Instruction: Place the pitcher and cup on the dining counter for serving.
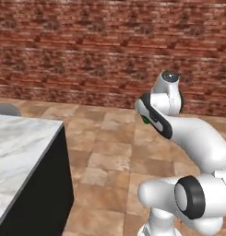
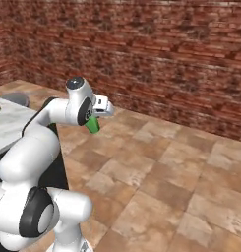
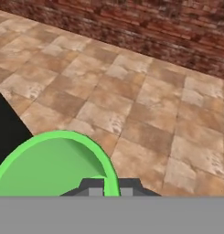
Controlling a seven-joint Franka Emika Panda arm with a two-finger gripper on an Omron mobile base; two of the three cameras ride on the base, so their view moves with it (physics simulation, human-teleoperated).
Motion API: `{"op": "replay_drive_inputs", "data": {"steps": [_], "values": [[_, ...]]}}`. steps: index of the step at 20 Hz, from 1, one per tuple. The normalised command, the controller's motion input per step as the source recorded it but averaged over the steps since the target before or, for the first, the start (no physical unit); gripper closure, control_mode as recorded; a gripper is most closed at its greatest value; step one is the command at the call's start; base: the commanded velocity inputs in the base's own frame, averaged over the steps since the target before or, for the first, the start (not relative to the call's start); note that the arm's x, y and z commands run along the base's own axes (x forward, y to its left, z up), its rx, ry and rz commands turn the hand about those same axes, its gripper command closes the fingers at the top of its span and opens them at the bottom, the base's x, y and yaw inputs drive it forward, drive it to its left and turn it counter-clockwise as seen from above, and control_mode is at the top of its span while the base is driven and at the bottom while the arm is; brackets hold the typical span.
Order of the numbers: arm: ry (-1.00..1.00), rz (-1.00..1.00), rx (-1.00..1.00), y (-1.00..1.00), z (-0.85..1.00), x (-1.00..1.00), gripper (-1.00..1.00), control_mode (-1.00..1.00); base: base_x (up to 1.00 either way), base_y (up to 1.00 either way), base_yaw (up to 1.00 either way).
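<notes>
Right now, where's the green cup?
The cup is held in the shut tool, above the tiled floor, just right of the marble counter's end in the right base view.

The white arm point(image 1: 197, 152) rises from its base, bends at a dark-banded elbow and folds back, so the wrist sits high above the floor, in front of the brick wall. The hand points forward and down. The gripper point(image 2: 95, 120) is closed on the rim of the cup point(image 2: 93, 124), which hangs tilted beneath the hand. In the hand view the fingertips point(image 3: 96, 188) pinch the cup's wall at the near edge of its open mouth, one inside, one outside.
</notes>
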Motion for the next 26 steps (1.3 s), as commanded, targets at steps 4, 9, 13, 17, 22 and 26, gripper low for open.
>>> {"op": "replay_drive_inputs", "data": {"steps": [4, 9, 13, 17, 22, 26], "values": [[0.0, 0.0, 0.0, 0.0, 0.0, 0.0, 1.0, 1.0, 1.0, -0.62, 0.55], [0.0, 0.0, 0.0, 0.0, 0.0, 0.0, 1.0, 1.0, 0.84, -0.78, 0.52], [0.0, 0.0, 0.0, 0.0, 0.0, 0.0, 1.0, 1.0, 0.65, -0.88, 0.51], [0.0, 0.0, 0.0, 0.0, 0.0, 0.0, 1.0, 1.0, 0.65, -0.88, 0.51], [0.0, 0.0, 0.0, 0.0, 0.0, 0.0, 1.0, 1.0, 0.62, -0.86, 0.52], [0.0, 0.0, 0.0, 0.0, 0.0, 0.0, 1.0, 1.0, 0.58, -0.82, 0.54]]}}
